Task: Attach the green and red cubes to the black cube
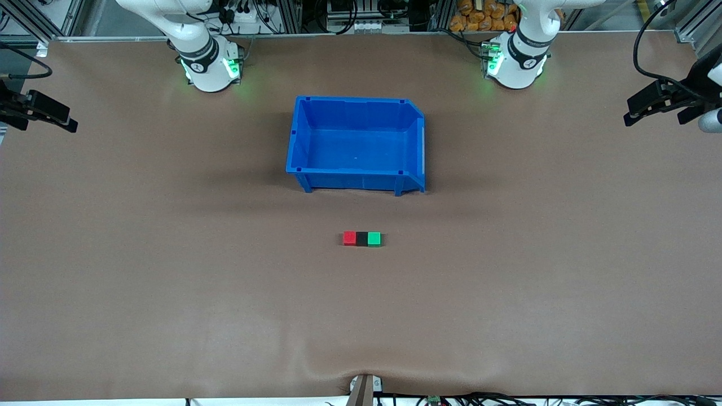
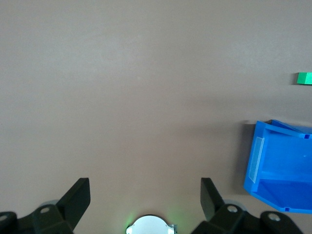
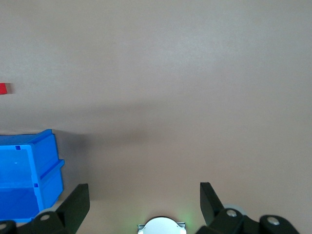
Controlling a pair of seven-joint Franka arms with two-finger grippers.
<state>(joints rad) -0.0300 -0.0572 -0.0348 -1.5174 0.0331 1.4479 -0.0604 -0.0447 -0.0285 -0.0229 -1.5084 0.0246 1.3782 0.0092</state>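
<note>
Even overhead light, soft shadows, sharp focus.

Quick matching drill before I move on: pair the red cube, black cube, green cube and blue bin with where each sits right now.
Things:
1. red cube
2. black cube
3. green cube
4. blue bin

Places:
A. middle of the row, touching both coloured cubes
B. end of the row toward the left arm's end of the table
C. farther from the front camera than the row
D. end of the row toward the right arm's end of the table

Pairs: 1-D, 2-A, 3-B, 4-C
</note>
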